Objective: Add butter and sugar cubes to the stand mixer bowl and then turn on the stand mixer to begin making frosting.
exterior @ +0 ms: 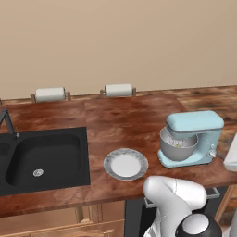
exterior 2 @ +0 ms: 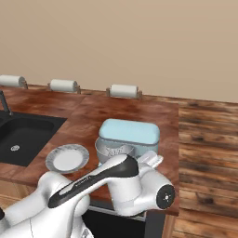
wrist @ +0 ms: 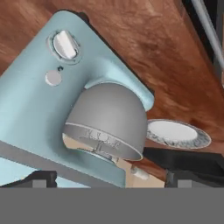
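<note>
While pincer [wrist: 105, 177] agape: grey stand mixer bowl [exterior: 177, 146] under blue stand mixer [exterior: 198, 134] head, white plate [exterior: 126, 164] bare beside.

From my right base camera, the white arm covers the lower front of the light blue stand mixer [exterior 2: 129, 131]. Its grey brushed-metal bowl [exterior: 177, 147] holds pale bits I can't identify.
</note>
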